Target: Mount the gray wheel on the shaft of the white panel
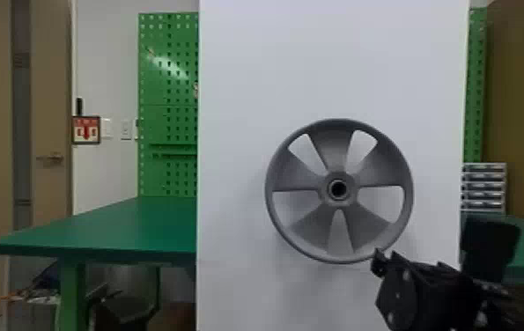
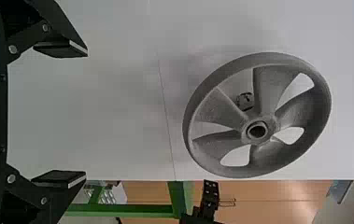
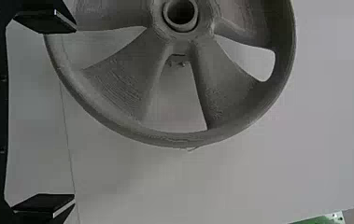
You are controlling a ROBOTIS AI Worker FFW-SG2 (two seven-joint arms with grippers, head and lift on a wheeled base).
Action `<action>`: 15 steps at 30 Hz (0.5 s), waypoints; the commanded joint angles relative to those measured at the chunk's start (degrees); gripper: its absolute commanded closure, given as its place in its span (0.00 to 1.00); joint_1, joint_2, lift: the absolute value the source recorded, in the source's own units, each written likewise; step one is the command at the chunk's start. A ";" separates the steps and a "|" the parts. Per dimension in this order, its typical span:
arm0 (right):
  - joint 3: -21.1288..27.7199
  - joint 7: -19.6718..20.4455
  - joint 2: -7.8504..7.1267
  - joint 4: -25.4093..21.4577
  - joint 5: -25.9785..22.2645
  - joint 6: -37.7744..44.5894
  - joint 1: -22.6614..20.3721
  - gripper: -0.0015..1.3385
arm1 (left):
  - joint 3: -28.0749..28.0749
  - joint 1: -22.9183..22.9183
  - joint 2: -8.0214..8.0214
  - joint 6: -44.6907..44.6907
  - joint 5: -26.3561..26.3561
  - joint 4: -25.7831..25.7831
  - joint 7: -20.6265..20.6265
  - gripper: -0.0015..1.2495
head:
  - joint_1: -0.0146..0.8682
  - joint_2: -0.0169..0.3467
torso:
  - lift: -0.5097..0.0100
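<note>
Gray wheel (image 1: 349,200) is sitting upright against or just off white panel (image 1: 238,66) in head view; mounting is looking mostly done. Left wrist view: left gripper (image 2: 86,114) is facing panel, fingers spread, pinching nothing. Right wrist view: right gripper (image 3: 75,113) is also spread before panel; shaft is hiding, seating check likely pending.
</note>
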State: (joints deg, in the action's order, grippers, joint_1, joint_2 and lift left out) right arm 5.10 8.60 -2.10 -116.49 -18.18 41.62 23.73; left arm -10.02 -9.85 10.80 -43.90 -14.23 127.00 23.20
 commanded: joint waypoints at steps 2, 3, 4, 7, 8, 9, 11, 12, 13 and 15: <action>-1.41 -1.30 -1.06 0.04 0.60 -4.01 -3.78 0.00 | 0.00 0.01 -0.08 0.13 -0.18 0.00 0.00 0.27 | 0.06 0.03 | 0.03; -1.50 -1.83 -1.15 0.04 0.95 -4.53 -4.40 0.00 | 0.00 0.01 -0.08 0.22 -0.18 0.00 0.00 0.27 | 0.06 0.03 | 0.03; -1.58 -2.10 -1.06 0.13 1.30 -5.41 -5.19 0.00 | 0.00 0.01 -0.08 0.22 -0.18 0.00 0.00 0.27 | 0.06 0.03 | 0.03; -1.58 -3.15 -0.71 0.39 3.06 -7.08 -6.77 0.00 | 0.00 0.01 -0.08 0.30 -0.27 0.00 0.00 0.27 | 0.06 0.03 | 0.03; -1.67 -3.68 -0.44 0.65 4.03 -8.05 -7.39 0.00 | 0.09 0.01 -0.08 0.39 -0.27 0.00 0.00 0.27 | 0.06 0.03 | 0.03; -1.58 -4.29 -0.27 0.83 4.91 -8.84 -7.91 0.00 | 0.09 0.01 -0.08 0.39 -0.27 0.00 0.00 0.27 | 0.06 0.03 | 0.03; -1.50 -5.35 0.26 1.44 6.84 -11.30 -9.32 0.00 | 0.18 0.01 -0.08 0.48 -0.35 0.00 0.00 0.27 | 0.06 0.03 | 0.03; -1.32 -5.79 0.52 1.80 7.63 -12.62 -10.02 0.00 | 0.18 0.10 -0.16 0.57 -0.35 0.00 0.00 0.27 | 0.06 0.03 | 0.03; -1.23 -6.05 0.70 2.32 8.07 -14.46 -10.90 0.00 | 0.27 0.10 -0.16 0.66 -0.35 0.00 0.00 0.27 | 0.06 0.03 | 0.03; -1.06 -6.75 0.96 3.38 8.69 -17.45 -12.40 0.00 | 0.36 0.10 -0.16 0.83 -0.44 0.00 0.00 0.27 | 0.06 0.03 | 0.03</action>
State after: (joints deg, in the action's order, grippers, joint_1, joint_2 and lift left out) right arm 3.69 2.56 -1.80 -114.87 -11.42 29.77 14.20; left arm -9.86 -9.80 10.70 -43.38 -14.58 127.00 23.20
